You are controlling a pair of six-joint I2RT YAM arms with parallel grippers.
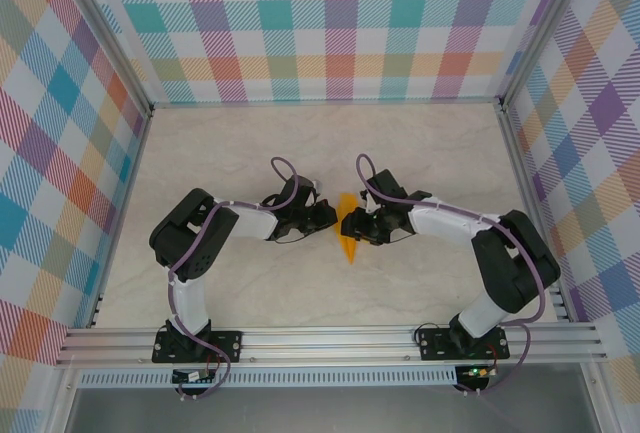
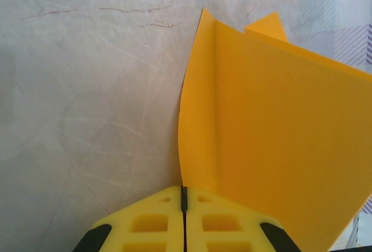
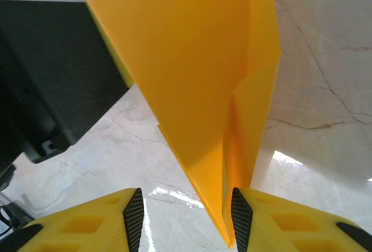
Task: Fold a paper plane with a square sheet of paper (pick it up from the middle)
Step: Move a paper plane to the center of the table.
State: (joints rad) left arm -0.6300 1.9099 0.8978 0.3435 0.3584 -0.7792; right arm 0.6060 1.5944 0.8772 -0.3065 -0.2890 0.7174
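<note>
The orange-yellow paper, folded into a slim pointed paper plane (image 1: 347, 233), stands on edge at the middle of the table between both arms. My left gripper (image 1: 328, 218) comes at it from the left. In the left wrist view that gripper (image 2: 185, 189) is shut, with the paper plane's (image 2: 273, 135) lower edge pinched in the seam between its jaws. My right gripper (image 1: 358, 223) faces it from the right. In the right wrist view its jaws (image 3: 187, 205) stand open, and the plane's pointed end (image 3: 192, 60) hangs between them, lying against the right pad (image 3: 240, 217).
The marble-patterned tabletop (image 1: 240, 143) lies bare around the arms, bounded by checkered walls (image 1: 330, 23) and an aluminium rail (image 1: 330, 338) at the near edge. The left arm's black body (image 3: 46, 77) sits close on the left in the right wrist view.
</note>
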